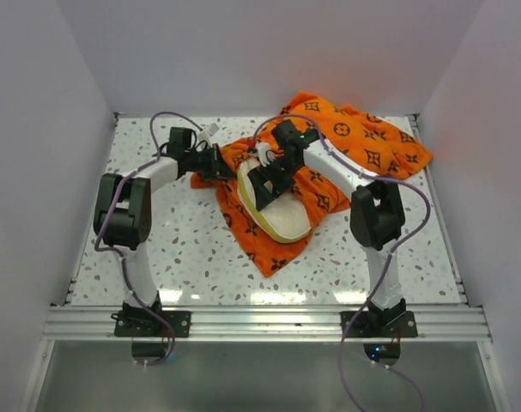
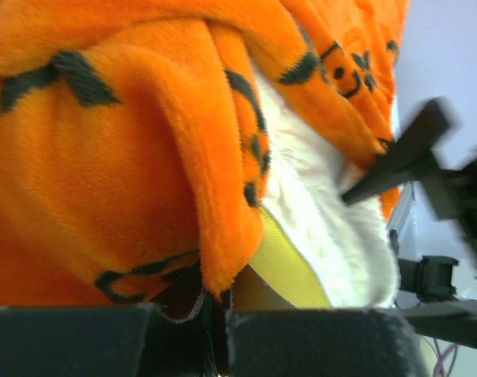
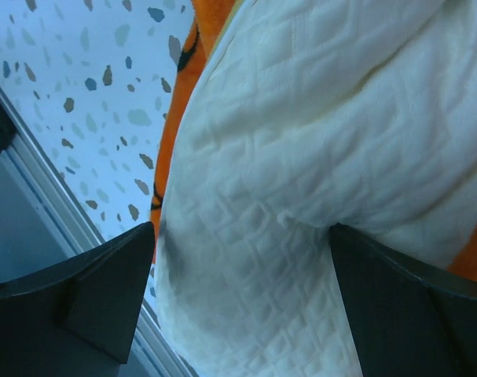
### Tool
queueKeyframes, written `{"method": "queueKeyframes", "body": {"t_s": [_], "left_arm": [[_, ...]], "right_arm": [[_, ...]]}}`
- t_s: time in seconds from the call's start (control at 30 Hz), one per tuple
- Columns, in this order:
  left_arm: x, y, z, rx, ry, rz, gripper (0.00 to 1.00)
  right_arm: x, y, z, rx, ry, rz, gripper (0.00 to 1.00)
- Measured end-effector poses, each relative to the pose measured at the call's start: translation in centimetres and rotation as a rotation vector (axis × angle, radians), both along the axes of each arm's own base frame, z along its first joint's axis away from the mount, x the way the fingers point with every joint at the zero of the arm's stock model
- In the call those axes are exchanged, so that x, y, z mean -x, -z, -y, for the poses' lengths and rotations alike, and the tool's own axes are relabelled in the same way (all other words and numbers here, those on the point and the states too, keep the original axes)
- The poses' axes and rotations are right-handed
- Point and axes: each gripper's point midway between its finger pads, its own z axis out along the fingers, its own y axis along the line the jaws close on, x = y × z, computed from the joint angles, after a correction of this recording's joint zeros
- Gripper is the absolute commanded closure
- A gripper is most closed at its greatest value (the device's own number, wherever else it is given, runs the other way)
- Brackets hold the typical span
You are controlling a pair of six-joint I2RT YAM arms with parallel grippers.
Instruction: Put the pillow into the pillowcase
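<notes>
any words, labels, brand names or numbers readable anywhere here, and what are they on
No text can be read in any view.
The bright orange soft fabric pillowcase carries only dark brown flower, diamond and circle motifs, with no legible letters.
The cream-white quilted pillow shows no label or print.

Bright even overhead light, glare on table front edge; other gripper softly blurred in left wrist view
</notes>
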Motion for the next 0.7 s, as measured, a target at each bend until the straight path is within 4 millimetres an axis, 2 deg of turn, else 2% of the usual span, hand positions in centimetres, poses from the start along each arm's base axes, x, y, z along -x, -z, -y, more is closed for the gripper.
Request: {"method": "queueKeyframes", "body": {"t_s": [0.07, 0.1, 0.17, 0.2, 0.3, 0.47, 0.53, 0.63, 0.7], "left_arm": [[0.4, -0.5, 0.4, 0.043, 0.018, 0.003, 1.0], [0.6, -0.7, 0.6, 0.063, 0.022, 0.001, 1.0], [1.2, -1.3, 1.1, 0.116, 0.034, -0.002, 1.0], [1.5, -1.7, 1.3, 0.142, 0.038, -0.005, 1.0], [2.2, -3.1, 2.0, 0.214, 0.05, -0.008, 1.0], [3.3, -5.3, 2.8, 0.325, 0.024, -0.006, 1.0], [3.4, -5.6, 2.8, 0.354, 0.008, -0.005, 0.99], [2.8, -5.3, 2.6, 0.322, -0.006, 0.005, 0.97], [1.3, -4.9, 2.6, 0.253, -0.008, 0.035, 1.0]], "right_arm": [[0.2, 2.0, -0.8, 0.023, -0.015, -0.027, 0.24], [0.1, 2.8, -1.1, 0.033, -0.01, -0.04, 0.57], [-0.6, 4.9, -1.8, 0.049, 0.012, -0.079, 0.92], [-1.0, 5.9, -2.2, 0.049, 0.03, -0.104, 1.0], [-1.6, 7.2, -2.8, 0.009, 0.118, -0.223, 1.0], [-2.2, 6.4, -3.9, -0.06, 0.207, -0.269, 1.0], [-2.5, 6.2, -4.1, -0.095, 0.249, -0.284, 1.0], [-2.7, 5.8, -4.0, -0.131, 0.301, -0.292, 1.0], [-3.1, 5.3, -4.0, -0.156, 0.339, -0.29, 1.0]]}}
